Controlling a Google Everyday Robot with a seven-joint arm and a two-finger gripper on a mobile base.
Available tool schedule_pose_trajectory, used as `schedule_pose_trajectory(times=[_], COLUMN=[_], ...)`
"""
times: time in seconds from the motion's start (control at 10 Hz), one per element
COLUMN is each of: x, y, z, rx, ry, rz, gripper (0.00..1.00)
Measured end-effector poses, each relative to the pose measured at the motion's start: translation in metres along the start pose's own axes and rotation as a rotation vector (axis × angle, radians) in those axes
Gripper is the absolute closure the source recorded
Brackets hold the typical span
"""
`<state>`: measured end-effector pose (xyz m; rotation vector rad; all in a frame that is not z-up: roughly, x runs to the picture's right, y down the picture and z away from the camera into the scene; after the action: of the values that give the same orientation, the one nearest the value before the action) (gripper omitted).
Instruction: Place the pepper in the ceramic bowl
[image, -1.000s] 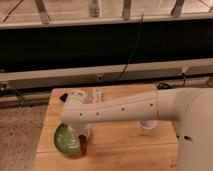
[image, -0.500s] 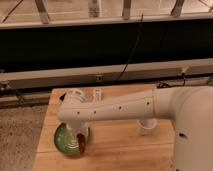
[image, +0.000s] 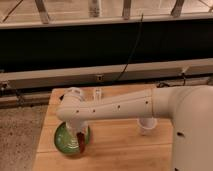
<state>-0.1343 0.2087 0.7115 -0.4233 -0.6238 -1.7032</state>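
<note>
Gripper (image: 80, 141) is hanging over the right rim of the bowl (image: 65, 141), letting go of the pepper (image: 81, 143), which is pointing roughly straight down; bowl centre is lying just left of it

Wooden table (image: 120, 150), ceramic bowl (image: 65, 142) front left beneath the gripper (image: 81, 144), white cup (image: 147, 126) at right

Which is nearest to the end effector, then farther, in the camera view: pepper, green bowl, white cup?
End effector hangs over the bowl's right edge.
1. Slim dark red pepper, at its tip.
2. Round glossy green ceramic bowl, directly beneath.
3. Small white cup, far right on the table.
</note>
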Motion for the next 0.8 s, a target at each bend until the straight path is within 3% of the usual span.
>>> schedule_pose_trajectory(times=[0.3,0.8], x=[0.0025,0.0059], y=[-0.0021,-0.0039], z=[0.001,0.002], rx=[-0.003,-0.01], ry=[0.0,-0.003], rz=[-0.012,-0.027], gripper=[0.23,0.2])
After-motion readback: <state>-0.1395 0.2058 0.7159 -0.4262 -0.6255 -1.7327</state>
